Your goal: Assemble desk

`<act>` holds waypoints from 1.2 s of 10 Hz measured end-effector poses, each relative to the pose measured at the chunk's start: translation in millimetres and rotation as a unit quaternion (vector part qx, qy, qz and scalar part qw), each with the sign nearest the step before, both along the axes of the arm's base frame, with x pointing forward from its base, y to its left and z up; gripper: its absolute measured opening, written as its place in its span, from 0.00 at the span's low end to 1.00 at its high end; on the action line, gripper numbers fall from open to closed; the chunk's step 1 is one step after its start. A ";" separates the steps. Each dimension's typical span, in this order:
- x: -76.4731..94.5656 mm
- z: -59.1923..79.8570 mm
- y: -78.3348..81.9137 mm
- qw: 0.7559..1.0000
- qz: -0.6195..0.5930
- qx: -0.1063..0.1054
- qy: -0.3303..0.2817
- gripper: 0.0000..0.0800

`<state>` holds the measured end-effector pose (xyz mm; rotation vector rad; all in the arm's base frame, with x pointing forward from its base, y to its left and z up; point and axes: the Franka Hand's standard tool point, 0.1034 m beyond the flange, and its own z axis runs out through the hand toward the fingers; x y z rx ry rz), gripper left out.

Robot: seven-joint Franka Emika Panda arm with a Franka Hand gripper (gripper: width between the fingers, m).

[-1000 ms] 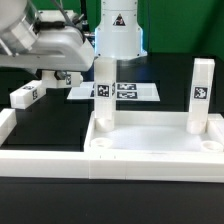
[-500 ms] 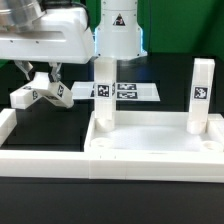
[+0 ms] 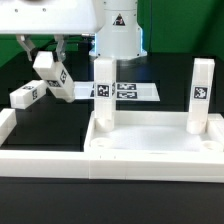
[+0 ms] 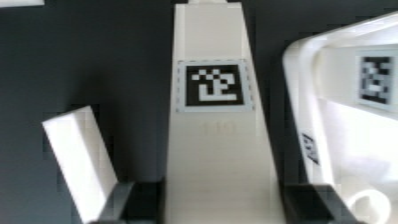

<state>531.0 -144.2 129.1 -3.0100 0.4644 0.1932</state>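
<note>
Two-finger gripper (image 3: 46, 57) (image 4: 217, 196) hangs above the table at the exterior view's left. It is pinching a short square white plastic leg with a black-and-white tag, noted here as the held leg (image 3: 55, 79) (image 4: 217, 60).

The held leg is off the table and tilted, its free end pointing down toward the exterior view's right. In the wrist view, dark fingers (image 4: 135, 200) press on two opposite sides of it, with the tag facing the camera.

A second white tagged leg, the loose leg (image 3: 27, 95), lies flat on the black table (image 3: 55, 122). It sits just beside and below the held leg, apart from it.

The large white plastic tray-like desk top (image 3: 150, 160) with raised rim sits in the foreground. A first upright leg (image 3: 103, 95) and a second upright leg (image 3: 201, 95) stand in its far corners.

The marker board (image 3: 130, 91) lies flat behind the desk top. A plain white border rail (image 3: 40, 160) lies at the exterior view's left of the desk top.
</note>
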 end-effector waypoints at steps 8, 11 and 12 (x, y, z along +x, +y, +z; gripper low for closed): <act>45.6 31.4 16.9 0.991 -0.011 -0.051 -0.123 0.36; 53.7 30.2 11.0 0.972 -0.008 -0.101 -0.214 0.36; 52.6 27.5 11.3 0.968 -0.006 -0.110 -0.226 0.36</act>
